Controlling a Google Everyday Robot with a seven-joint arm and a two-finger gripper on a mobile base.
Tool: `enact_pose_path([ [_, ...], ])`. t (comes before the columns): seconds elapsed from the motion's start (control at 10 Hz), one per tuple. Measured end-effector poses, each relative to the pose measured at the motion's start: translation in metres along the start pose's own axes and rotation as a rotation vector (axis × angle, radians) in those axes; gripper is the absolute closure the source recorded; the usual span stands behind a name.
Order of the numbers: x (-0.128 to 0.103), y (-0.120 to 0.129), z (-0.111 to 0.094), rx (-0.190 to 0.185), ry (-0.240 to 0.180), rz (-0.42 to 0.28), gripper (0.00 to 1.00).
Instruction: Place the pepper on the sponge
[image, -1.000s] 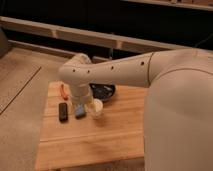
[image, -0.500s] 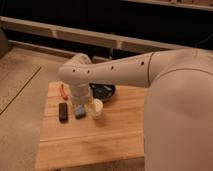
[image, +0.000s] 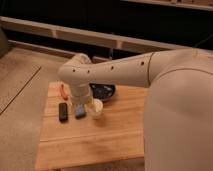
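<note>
A white robot arm (image: 117, 72) is seen stretched from the right of the frame across a pale wooden bench (image: 100, 142), its wrist bent down toward the boards. The claw (image: 93, 108) is held well above the bench, just beside the blue sponge (image: 80, 111) on the side nearer the robot's body. It is spread wide, and nothing is gripped in it. The red-orange pepper (image: 63, 91) is left lying on the wood near the bench's far left corner, apart from the claw and not on the sponge. A black block (image: 63, 111) is set flat beside the sponge, on its left side, with a narrow strip of wood showing between the two. The pepper lies just behind this block, toward the wall. A black bowl (image: 105, 92) is placed behind the claw, and part of its rim is hidden by the arm. The near half of the bench is taken up by bare boards. A speckled floor (image: 20, 80) is seen to the left of the bench, and a long pale rail (image: 90, 36) is carried across the dark wall behind.
</note>
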Motion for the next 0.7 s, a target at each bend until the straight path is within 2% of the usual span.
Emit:
enact_pose_path([
  [0.1, -0.003, 0.000, -0.001, 0.003, -0.009, -0.001, 0.35],
  [0.2, -0.023, 0.003, -0.010, -0.009, -0.064, -0.033, 0.35],
  [0.4, -0.051, 0.013, -0.025, -0.037, -0.135, -0.111, 0.35],
  [0.7, -0.087, 0.030, -0.049, -0.099, -0.225, -0.256, 0.35],
])
